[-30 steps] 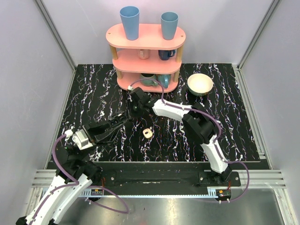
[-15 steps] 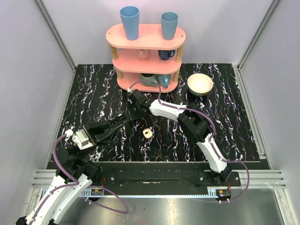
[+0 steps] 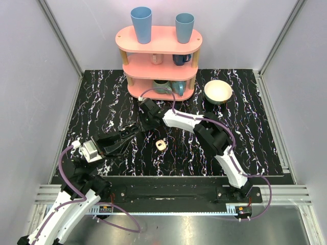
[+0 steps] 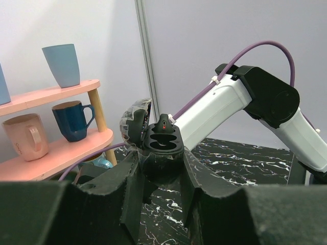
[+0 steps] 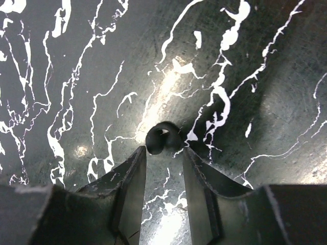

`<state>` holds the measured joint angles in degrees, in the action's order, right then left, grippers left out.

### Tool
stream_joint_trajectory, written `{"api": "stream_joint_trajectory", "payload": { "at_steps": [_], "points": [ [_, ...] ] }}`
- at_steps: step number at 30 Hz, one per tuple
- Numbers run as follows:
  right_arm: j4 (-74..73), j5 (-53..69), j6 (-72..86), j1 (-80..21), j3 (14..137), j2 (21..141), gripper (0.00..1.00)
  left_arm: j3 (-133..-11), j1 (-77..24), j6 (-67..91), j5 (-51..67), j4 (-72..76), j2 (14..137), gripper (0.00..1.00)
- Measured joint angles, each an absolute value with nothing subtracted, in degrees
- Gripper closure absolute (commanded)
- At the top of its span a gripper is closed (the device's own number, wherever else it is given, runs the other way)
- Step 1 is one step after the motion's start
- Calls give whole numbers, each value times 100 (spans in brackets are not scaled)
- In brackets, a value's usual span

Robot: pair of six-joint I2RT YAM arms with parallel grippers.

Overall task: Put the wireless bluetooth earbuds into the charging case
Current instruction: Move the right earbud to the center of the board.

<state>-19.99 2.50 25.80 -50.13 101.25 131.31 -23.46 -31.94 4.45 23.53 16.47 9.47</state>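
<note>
In the left wrist view my left gripper point(image 4: 160, 164) is shut on a small black charging case point(image 4: 162, 146), held upright with its lid point(image 4: 134, 121) flipped open. One dark earbud point(image 4: 163, 124) with a red dot sits at the far hollow. From above, the left gripper point(image 3: 133, 129) is left of centre, close to the right gripper point(image 3: 145, 120). A second earbud point(image 5: 162, 138), black and rounded, lies on the marbled surface. My right gripper point(image 5: 164, 151) is open just short of it, one fingertip on each side of its near edge.
A pink shelf rack point(image 3: 159, 38) with blue cups and mugs stands at the back. A cream bowl point(image 3: 218, 92) sits to its right. A small cream-white thing with tan hollows point(image 3: 161, 145) lies on the table near the middle, in front of both grippers.
The right arm has shifted slightly left and its jaws have widened a little. The left gripper and the case have stayed put.
</note>
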Motion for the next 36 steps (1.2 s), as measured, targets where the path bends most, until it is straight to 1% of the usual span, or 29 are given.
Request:
{"api": "stream_joint_trajectory", "payload": {
  "at_steps": [12,18,21,36],
  "points": [
    [-1957,-99,2014,-5319,10331,13131,57,-2346,-3194,440,2349,1649,947,100],
    [-1968,-576,1758,-5369,10457,13131,55,-2346,-3194,440,2349,1656,950,100],
    [-1981,-819,1678,-5369,10457,13131,56,-2346,-3194,440,2349,1658,961,100],
    [-1981,-569,1518,-5433,10709,13200,59,-2346,-3194,440,2349,1662,1022,100]
  ]
}}
